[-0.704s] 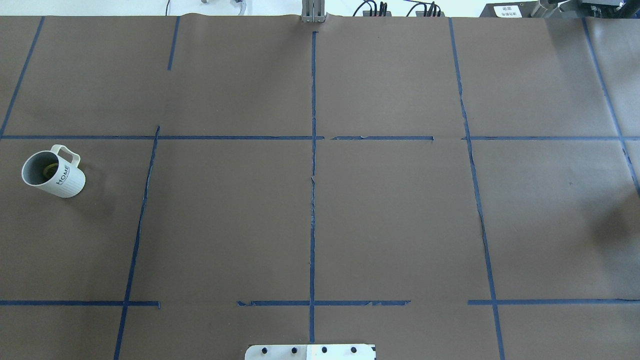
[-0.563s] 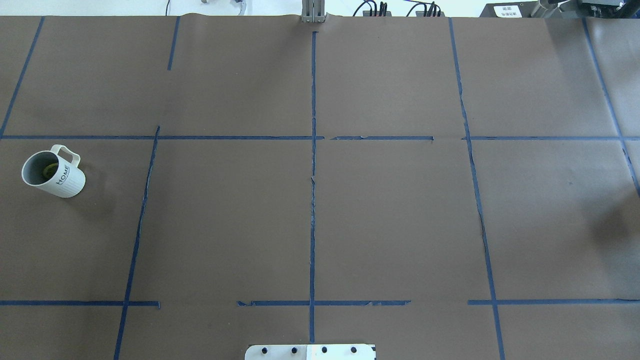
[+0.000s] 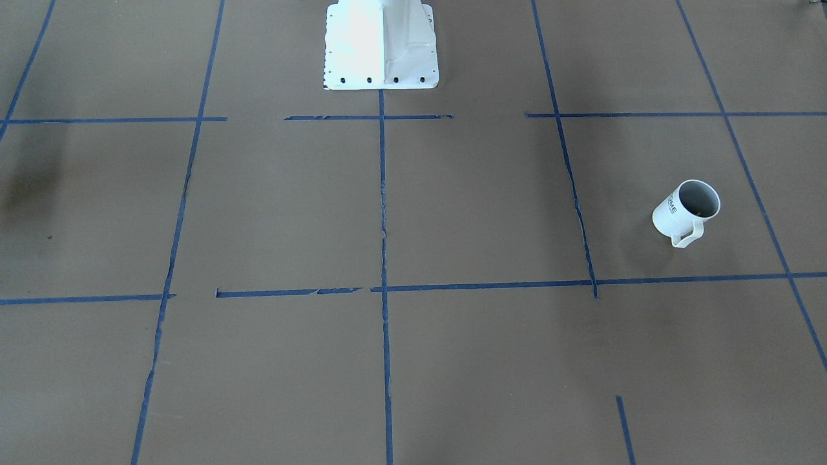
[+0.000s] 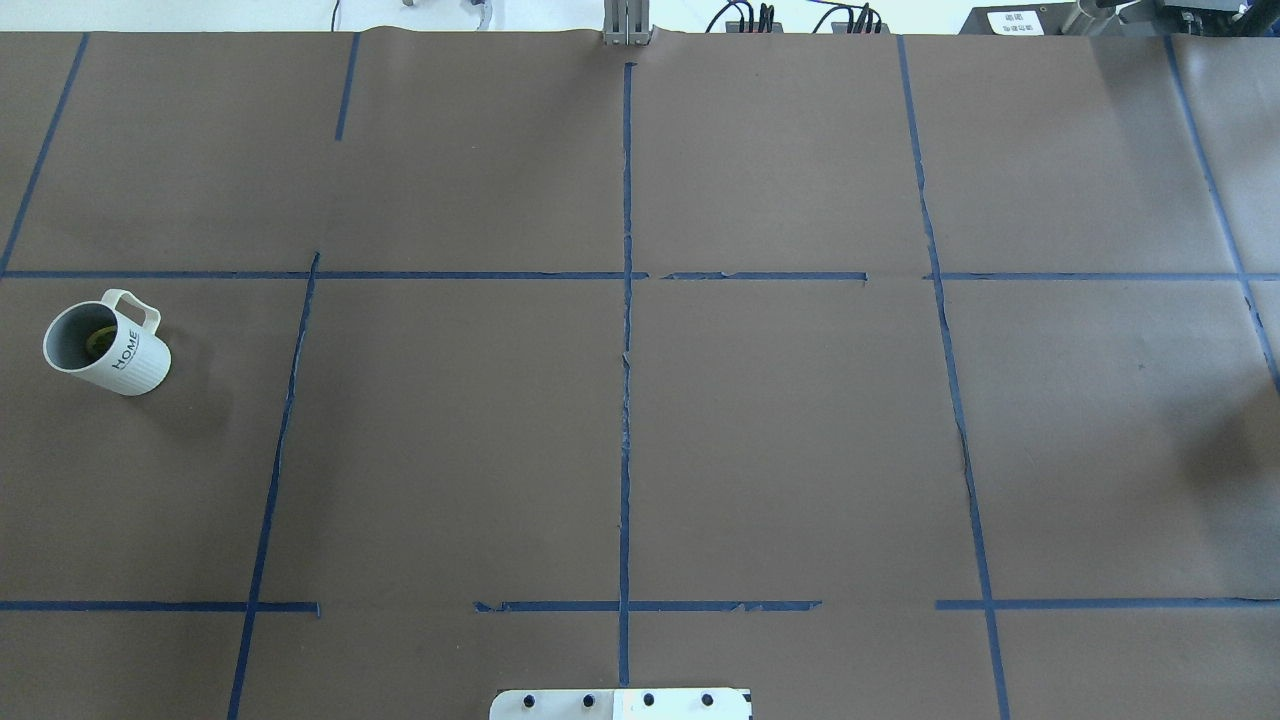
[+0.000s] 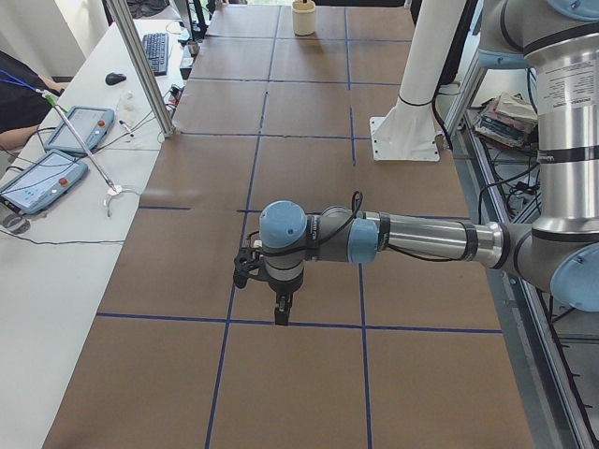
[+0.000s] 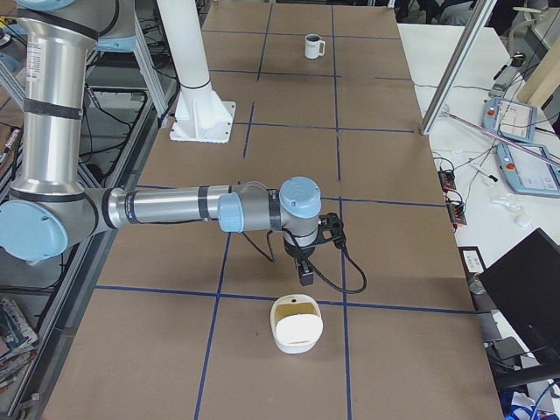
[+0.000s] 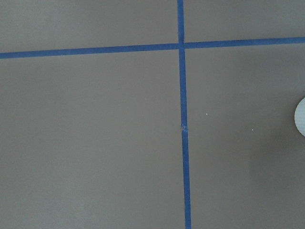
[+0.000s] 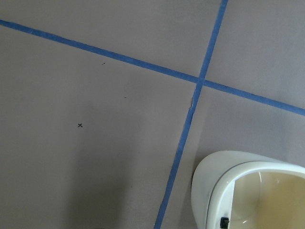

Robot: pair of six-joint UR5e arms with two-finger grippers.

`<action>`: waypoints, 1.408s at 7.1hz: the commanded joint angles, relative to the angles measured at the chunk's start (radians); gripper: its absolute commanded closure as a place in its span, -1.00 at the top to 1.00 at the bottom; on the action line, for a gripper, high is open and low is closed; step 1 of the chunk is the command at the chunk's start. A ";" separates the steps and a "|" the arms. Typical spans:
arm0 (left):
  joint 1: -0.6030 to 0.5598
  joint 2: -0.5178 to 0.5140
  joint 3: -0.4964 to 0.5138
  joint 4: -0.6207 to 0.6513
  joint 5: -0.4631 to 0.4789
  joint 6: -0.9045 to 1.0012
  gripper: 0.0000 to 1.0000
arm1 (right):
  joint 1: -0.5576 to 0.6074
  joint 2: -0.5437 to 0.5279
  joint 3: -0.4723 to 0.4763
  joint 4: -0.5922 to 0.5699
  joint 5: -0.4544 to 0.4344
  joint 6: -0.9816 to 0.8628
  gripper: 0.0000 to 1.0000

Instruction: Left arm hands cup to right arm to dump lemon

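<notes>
1. Cup [image 4: 110, 345] stands on the table [image 4: 800, 420], a broad brown-covered top marked into squares with blue tape [image 4: 626, 400]. It is in the square at the end on the robot's left, alone, well apart from both arms.
2. Left arm [image 5: 412, 238]: seen only from the left end, stretched level over the table with the wrist turned down. Left gripper [image 5: 281, 313] hangs above a tape line and touches nothing. Cannot tell whether its fingers are spread or pressed together.
3. Right arm [image 6: 175, 208]: seen only from the right end, also stretched level with the wrist turned down. Right gripper [image 6: 304, 269] hangs over the table near a cream tub [image 6: 297, 328], apart from it. Finger state cannot be told here either.
4. White pedestal [image 3: 381, 45] is bolted at the middle of the table's robot-side edge.
5. The cream tub sits at the end on the robot's right, just beside a tape crossing, its mouth open upward. Its rim fills the lower right corner of the right wrist view.
6. Cup detail: upright, white and ribbed, grey inside. The handle is on the side away from the robot, and the "HOME" lettering faces the middle of the table.
7. Lemon [image 4: 97, 341]: a small dull yellow piece lying inside the cup, seen from overhead.
</notes>
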 commanded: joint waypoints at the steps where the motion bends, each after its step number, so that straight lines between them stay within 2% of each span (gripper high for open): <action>1: 0.003 -0.096 -0.015 -0.072 -0.001 -0.002 1.00 | -0.001 0.006 0.001 0.004 0.001 0.000 1.00; 4: 0.009 -0.113 -0.017 -0.137 -0.009 -0.010 1.00 | -0.001 0.009 0.009 0.033 0.001 0.002 1.00; 5: 0.056 -0.110 -0.003 -0.171 -0.009 -0.036 1.00 | -0.001 0.009 0.010 0.056 0.002 0.009 1.00; 6: 0.111 -0.104 -0.005 -0.174 -0.001 -0.122 1.00 | -0.001 0.009 0.009 0.088 0.024 0.018 1.00; 7: 0.185 -0.104 -0.005 -0.212 0.001 -0.293 1.00 | -0.001 0.007 0.010 0.105 0.038 0.067 1.00; 8: 0.269 -0.099 0.001 -0.313 0.046 -0.444 0.98 | -0.001 0.007 0.010 0.111 0.038 0.080 1.00; 10: 0.415 -0.101 0.003 -0.398 0.132 -0.704 0.67 | -0.001 0.004 0.009 0.113 0.038 0.077 1.00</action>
